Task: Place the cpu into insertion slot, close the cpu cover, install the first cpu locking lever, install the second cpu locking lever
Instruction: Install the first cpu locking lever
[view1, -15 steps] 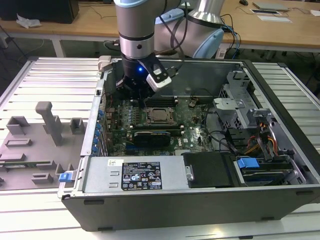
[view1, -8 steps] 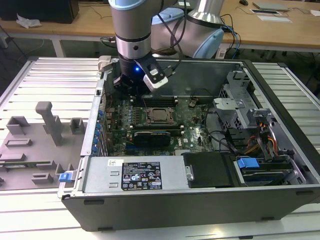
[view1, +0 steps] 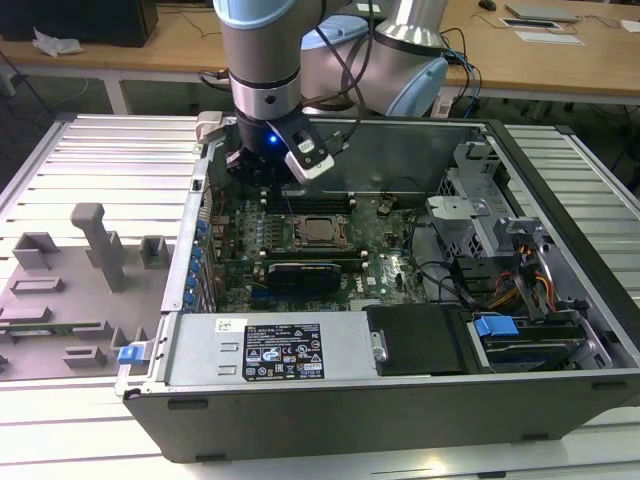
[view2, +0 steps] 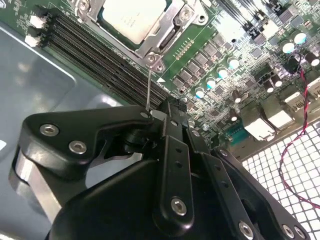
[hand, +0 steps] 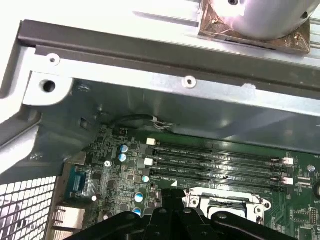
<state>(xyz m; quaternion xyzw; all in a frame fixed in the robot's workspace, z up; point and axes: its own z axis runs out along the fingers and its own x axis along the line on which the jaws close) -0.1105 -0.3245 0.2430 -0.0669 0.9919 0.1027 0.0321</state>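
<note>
Gripper (view2: 159, 111) is hanging with fingers pressed together, tip touching the thin locking lever (view2: 149, 85). The cpu (view2: 131, 17) is sitting in the insertion slot (view2: 156, 61), cpu cover (view2: 150, 44) lying down around it.

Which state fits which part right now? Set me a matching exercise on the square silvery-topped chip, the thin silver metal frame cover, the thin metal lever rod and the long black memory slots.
Things:
1. square silvery-topped chip
2. thin silver metal frame cover
3. thin metal lever rod
4. long black memory slots

States:
A. stands up from the frame's corner to the black gripper
B. empty, beside the frame
C. lies flat around the chip
D. seated on the green motherboard, top showing through the frame

Pairs: 1-D, 2-C, 3-A, 4-B.
</note>
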